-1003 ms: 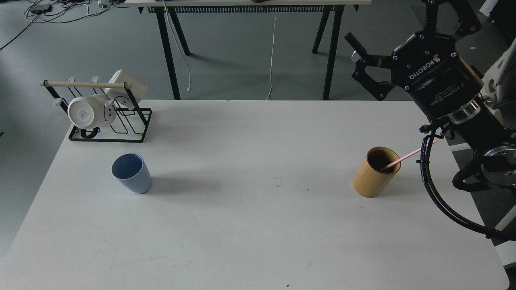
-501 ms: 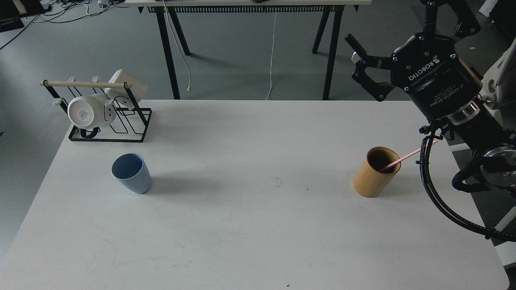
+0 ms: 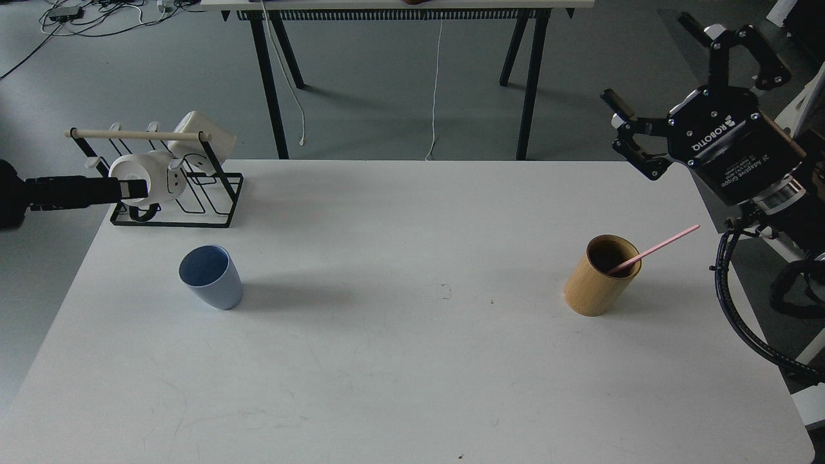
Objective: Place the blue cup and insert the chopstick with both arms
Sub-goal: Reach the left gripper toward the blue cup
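The blue cup point(image 3: 211, 278) stands upright on the left part of the white table point(image 3: 412, 361). A pale-pink chopstick point(image 3: 664, 242) leans in the tan bamboo cylinder point(image 3: 599, 276) at the right, its upper end pointing right. My right gripper point(image 3: 644, 59) is open and empty, raised beyond the table's far right corner, above and behind the cylinder. My left gripper point(image 3: 132, 189) reaches in from the left edge as a dark bar in front of the mug rack, behind and left of the cup. Its fingers cannot be told apart.
A black wire rack point(image 3: 187, 200) with a cream wooden rod and white mugs point(image 3: 138, 177) stands at the table's far left. A black-legged table point(image 3: 399, 5) stands behind on the grey floor. Black cables point(image 3: 728, 303) hang at the right table edge.
My right gripper has moved to the right and away from the table, uncovering the chopstick's upper end. My left gripper has come into view from the left edge.
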Motion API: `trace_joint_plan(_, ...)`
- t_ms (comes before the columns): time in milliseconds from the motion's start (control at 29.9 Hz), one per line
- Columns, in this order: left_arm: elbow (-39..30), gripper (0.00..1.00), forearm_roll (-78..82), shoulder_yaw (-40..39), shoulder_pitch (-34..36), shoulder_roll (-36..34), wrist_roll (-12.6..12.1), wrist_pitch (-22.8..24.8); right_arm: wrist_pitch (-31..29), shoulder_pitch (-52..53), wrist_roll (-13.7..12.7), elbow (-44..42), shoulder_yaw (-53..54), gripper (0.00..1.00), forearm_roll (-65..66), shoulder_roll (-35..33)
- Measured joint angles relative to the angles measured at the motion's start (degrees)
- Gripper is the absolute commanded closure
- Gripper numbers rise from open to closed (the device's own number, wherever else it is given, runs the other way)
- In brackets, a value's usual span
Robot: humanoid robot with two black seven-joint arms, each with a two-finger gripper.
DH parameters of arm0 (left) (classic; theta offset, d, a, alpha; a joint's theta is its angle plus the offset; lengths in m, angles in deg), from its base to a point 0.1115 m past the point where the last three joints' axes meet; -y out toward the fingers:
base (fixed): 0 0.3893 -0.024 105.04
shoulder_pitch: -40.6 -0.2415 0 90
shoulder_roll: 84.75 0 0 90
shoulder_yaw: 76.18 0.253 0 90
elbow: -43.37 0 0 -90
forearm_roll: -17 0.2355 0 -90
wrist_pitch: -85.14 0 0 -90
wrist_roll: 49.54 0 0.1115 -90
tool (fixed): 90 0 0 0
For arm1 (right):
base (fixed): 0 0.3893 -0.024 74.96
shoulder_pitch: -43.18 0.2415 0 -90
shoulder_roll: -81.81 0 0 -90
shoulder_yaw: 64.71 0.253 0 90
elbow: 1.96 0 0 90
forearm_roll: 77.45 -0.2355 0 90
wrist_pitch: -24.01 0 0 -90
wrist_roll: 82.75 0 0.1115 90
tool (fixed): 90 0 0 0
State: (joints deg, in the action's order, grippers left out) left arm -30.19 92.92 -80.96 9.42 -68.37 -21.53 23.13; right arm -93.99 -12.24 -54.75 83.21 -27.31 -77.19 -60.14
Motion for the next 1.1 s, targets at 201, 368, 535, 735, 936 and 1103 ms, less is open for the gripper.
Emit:
trace_joint_plan(201, 1.5, 0.0, 6.0, 1.7, -0.2, 3.5, 0.0, 0.0, 0.0, -0.1, 0.0, -0.5, 0.1, 0.01, 0.0, -1.8)
trace_joint_plan(368, 5.6, 0.0, 8.1, 2.3, -0.5, 7.4, 0.0, 0.0, 0.0, -0.3, 0.0, -0.5, 0.1, 0.01, 0.0, -2.1)
trace_joint_plan(535, 10.8, 0.0, 10.5, 2.7, -1.7, 11.7, 0.0, 0.0, 0.0, -0.7, 0.0, -0.6, 0.1, 0.01, 0.0, -2.2)
trace_joint_plan(735, 16.1, 0.0, 11.6, 2.7, -3.3, 16.2, 0.0, 0.0, 0.0, -1.4, 0.0, -0.7, 0.1, 0.01, 0.0, -2.2)
trace_joint_plan(936, 21.5, 0.0, 11.7, 2.7, -4.3, 21.0, 0.0, 0.0, 0.0, -2.2, 0.0, -0.6, 0.1, 0.01, 0.0, -2.2)
trace_joint_plan(1103, 24.0, 0.01, 12.3, 2.7, -5.1, 23.2, 0.0, 0.0, 0.0, -2.5, 0.0, -0.6, 0.1, 0.01, 0.0, -2.3)
